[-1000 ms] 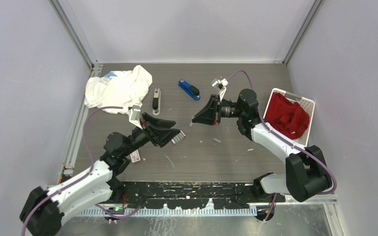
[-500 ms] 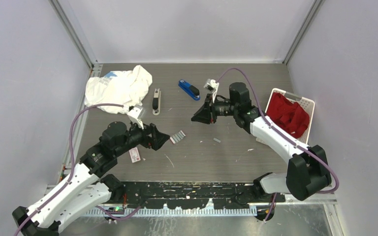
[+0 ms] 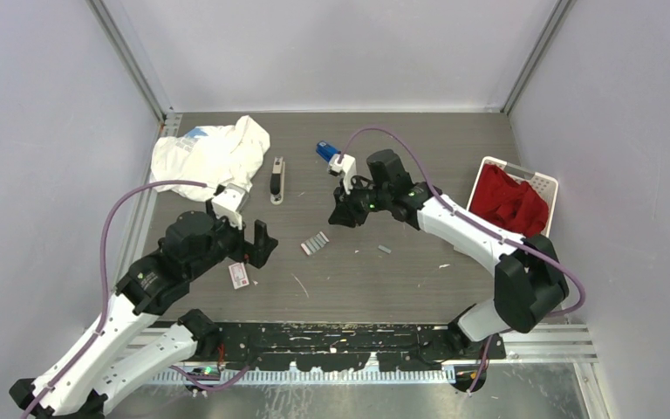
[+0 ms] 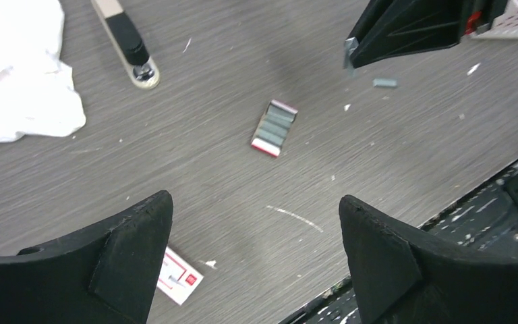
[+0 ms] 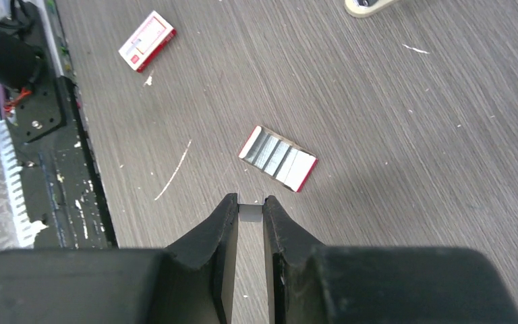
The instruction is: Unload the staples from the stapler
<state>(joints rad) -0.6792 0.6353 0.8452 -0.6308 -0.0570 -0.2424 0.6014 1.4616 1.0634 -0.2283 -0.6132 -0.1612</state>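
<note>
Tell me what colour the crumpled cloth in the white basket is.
Red; the crumpled cloth shows best in the top external view.

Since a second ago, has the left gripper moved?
Yes. The left gripper has pulled back to the left in the top view, away from the staples, and is now nearer the small white-and-red box.

Left end effector (image 4: 255, 199) spread wide; right end effector (image 5: 250, 202) pinched nearly closed, arm outstretched.

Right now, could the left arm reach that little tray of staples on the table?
Probably yes: the left fingers stand wide open, with bare table between them and the tray of staples. The right fingers, shut on a staple strip, hover beyond it.
</note>
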